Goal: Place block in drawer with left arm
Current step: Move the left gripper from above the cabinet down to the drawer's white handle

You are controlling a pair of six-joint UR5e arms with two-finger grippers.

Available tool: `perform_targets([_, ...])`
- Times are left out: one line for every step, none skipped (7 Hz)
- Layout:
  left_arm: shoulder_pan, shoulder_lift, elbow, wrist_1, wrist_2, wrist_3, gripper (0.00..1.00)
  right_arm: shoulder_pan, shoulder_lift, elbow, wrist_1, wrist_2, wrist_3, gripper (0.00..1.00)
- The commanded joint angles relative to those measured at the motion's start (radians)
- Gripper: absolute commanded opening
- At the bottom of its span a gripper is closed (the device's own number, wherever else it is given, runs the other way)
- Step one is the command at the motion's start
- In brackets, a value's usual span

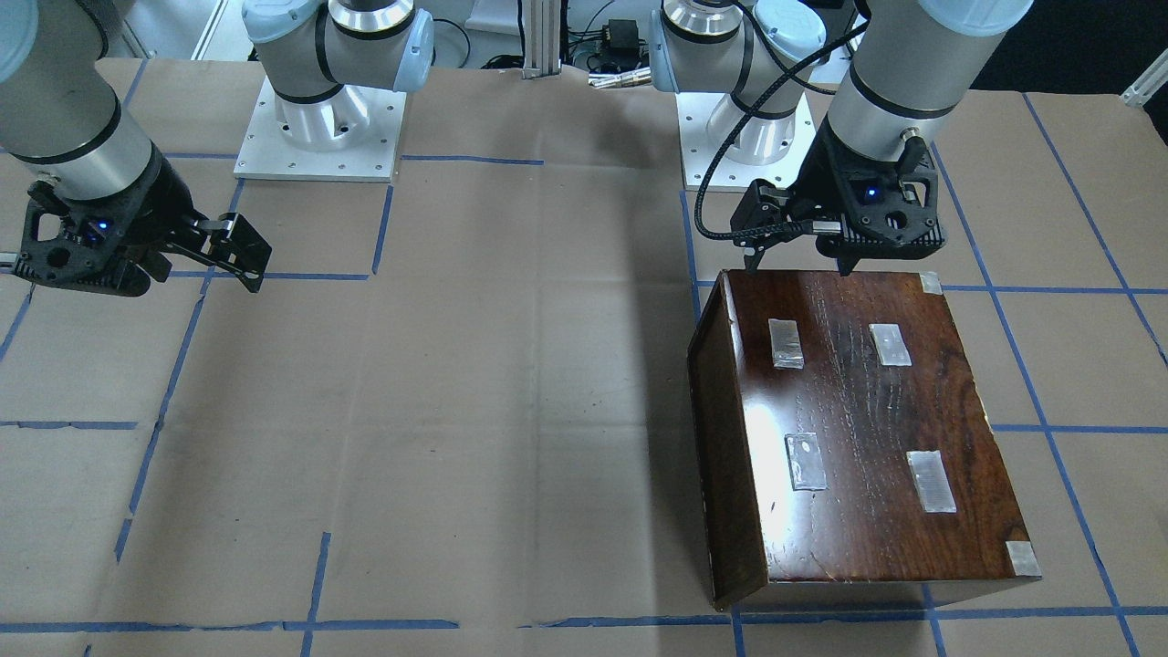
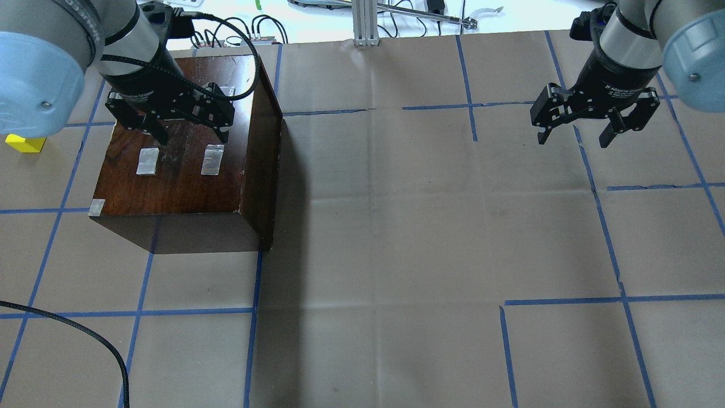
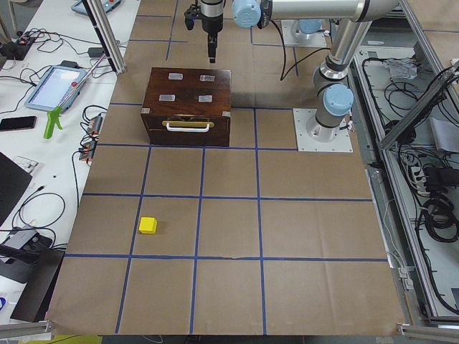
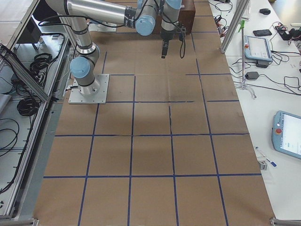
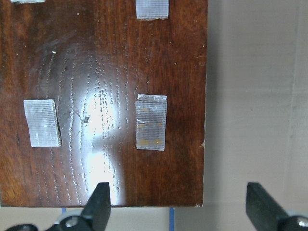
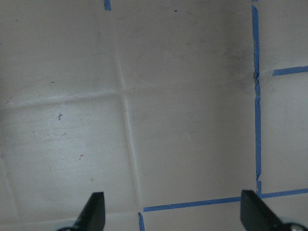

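Observation:
The yellow block [image 3: 148, 225] lies on the paper-covered table, well away from the dark-brown wooden box [image 2: 181, 187] on its drawer side; it also shows at the overhead view's left edge [image 2: 25, 144]. The drawer [image 3: 188, 132] is shut, its dark front with a pale handle facing the block. My left gripper [image 2: 192, 135] hovers open and empty over the box's tape-patched top [image 5: 96, 72], near its far edge [image 1: 800, 265]. My right gripper [image 2: 574, 139] is open and empty above bare table on the other side [image 6: 171, 211].
Blue tape lines [image 2: 600, 226] grid the brown paper. A black arm cable [image 2: 85, 334] hangs above the table at the near left. The arm bases [image 1: 319, 128] stand on plates at the table's robot side. Tablets and cables [image 3: 57, 82] lie off the table's edge.

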Motion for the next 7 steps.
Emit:
perform_targets([0.000,-0.001,0.000,0.000,0.000,0.000,1.00,0.000,0.000,0.000,0.000,-0.001,0.000,1.00])
perform_targets([0.000,-0.001,0.000,0.000,0.000,0.000,1.00,0.000,0.000,0.000,0.000,-0.001,0.000,1.00])
perform_targets([0.000,-0.003,0.000,0.000,0.000,0.000,1.00,0.000,0.000,0.000,0.000,-0.001,0.000,1.00])
perform_targets([0.002,-0.005,0.002,0.002,0.000,0.000,1.00,0.000,0.000,0.000,0.000,-0.001,0.000,1.00])
perform_targets([0.023,-0.008,0.002,0.006,0.006,0.002,1.00,0.000,0.000,0.000,0.000,-0.001,0.000,1.00])
perform_targets([0.079,-0.011,0.002,0.020,0.003,0.011,1.00,0.000,0.000,0.000,0.000,-0.001,0.000,1.00])
perform_targets([0.144,-0.014,0.002,0.032,-0.001,0.070,1.00,0.000,0.000,0.000,0.000,-0.001,0.000,1.00])
